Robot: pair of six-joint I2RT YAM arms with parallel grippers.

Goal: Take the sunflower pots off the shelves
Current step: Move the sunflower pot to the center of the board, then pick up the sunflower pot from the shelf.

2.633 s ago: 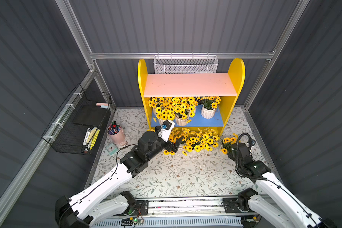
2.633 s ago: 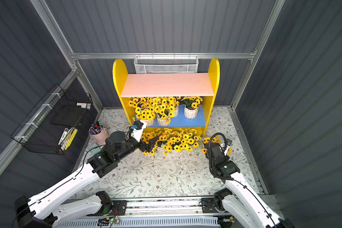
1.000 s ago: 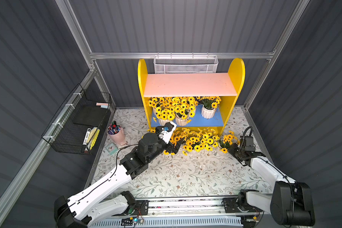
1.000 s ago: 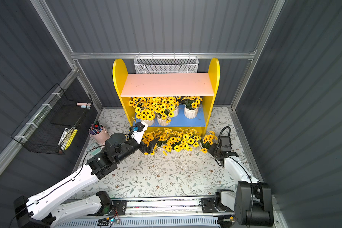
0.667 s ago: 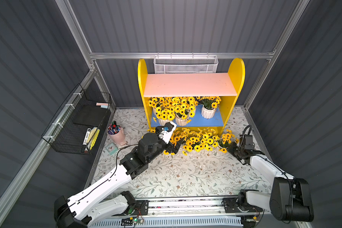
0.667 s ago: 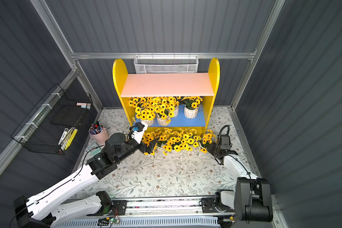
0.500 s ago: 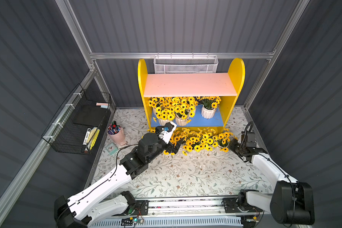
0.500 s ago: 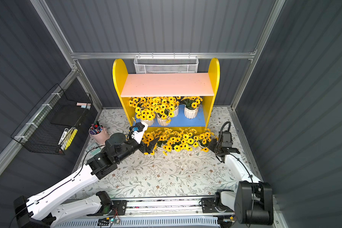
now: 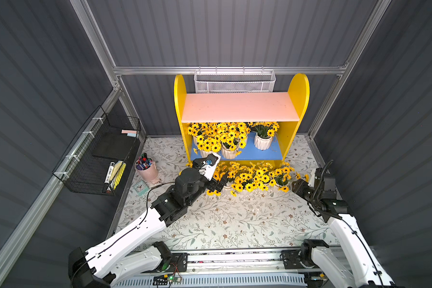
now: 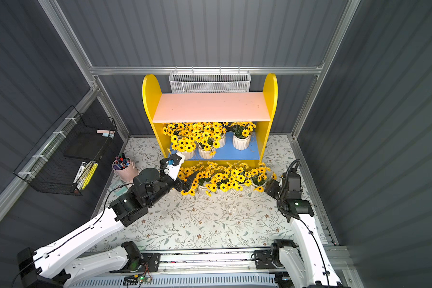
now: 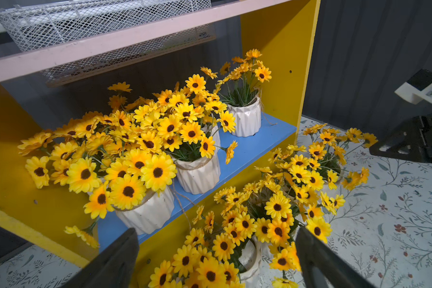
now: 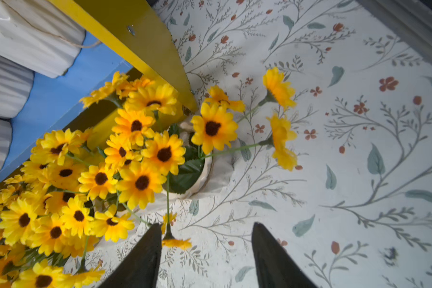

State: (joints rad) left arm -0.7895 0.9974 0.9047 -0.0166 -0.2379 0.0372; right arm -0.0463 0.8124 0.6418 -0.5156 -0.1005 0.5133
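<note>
The shelves (image 9: 298, 87) stand at the back; the pink upper board (image 10: 210, 106) is bare. On the blue lower board (image 9: 272, 153) stand several sunflower pots: a dense bunch at the left (image 9: 217, 139) and one pot alone at the right (image 9: 263, 142) (image 11: 246, 119). More sunflower pots (image 9: 250, 177) line the floor in front. My left gripper (image 9: 220, 183) (image 11: 216, 234) hangs open over the left end of that row. Beside the row's rightmost pot (image 9: 282, 179) (image 12: 200, 174), my right gripper (image 9: 295, 185) (image 12: 207, 225) is open and holds nothing; one drooping flower head brushes a finger.
A pink cup of markers (image 9: 146, 167) and a small teal clock (image 9: 141, 187) sit left of the shelves. A black wire rack (image 9: 100, 154) hangs on the left wall, a white mesh basket (image 9: 235, 83) behind the shelves. Dark walls enclose the floral mat (image 9: 235, 217).
My right gripper has closed a little beside the pot at the right end of the floor row. The left arm has stayed still.
</note>
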